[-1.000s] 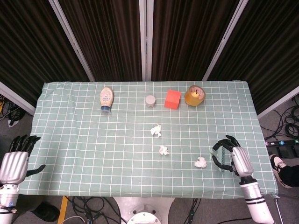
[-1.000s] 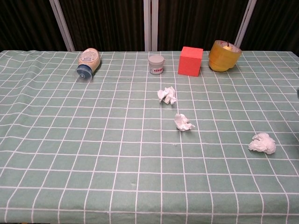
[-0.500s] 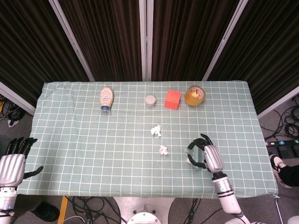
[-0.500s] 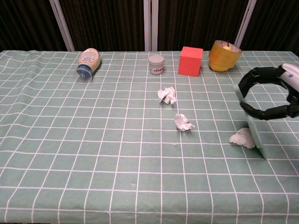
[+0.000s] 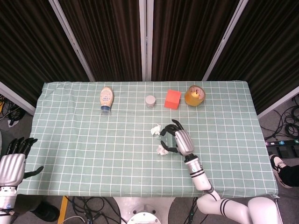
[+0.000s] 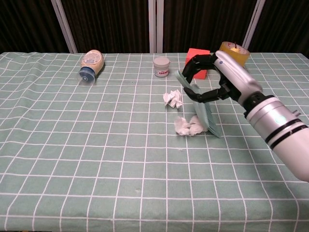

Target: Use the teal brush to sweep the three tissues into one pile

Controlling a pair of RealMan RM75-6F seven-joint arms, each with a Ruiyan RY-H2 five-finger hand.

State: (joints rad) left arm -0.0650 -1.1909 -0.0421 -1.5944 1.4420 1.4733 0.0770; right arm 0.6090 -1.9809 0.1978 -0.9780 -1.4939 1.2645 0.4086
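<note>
My right hand [image 6: 218,81] grips the teal brush [image 6: 201,110], whose lower edge rests on the cloth at the table's middle. Two crumpled white tissues [image 6: 188,126] lie bunched together right against the brush's left side. The third tissue [image 6: 173,98] sits a little farther back, apart from them and just left of the brush's upper part. From the head camera, the right hand [image 5: 179,140] and brush [image 5: 168,136] stand just right of the lone tissue [image 5: 155,129] and the bunched pair [image 5: 162,150]. My left hand [image 5: 14,161] hovers off the table's front left corner, fingers apart and holding nothing.
Along the back stand a lying sauce bottle [image 6: 91,65], a small white jar [image 6: 162,66], a red cube [image 6: 197,54] partly behind my hand, and a yellow roll [image 6: 235,52]. The green checked cloth [image 6: 96,159] covers the table.
My right hand has swept the brush leftward across the table, pushing the right-hand tissue up against the middle one. The left hand has barely moved.
</note>
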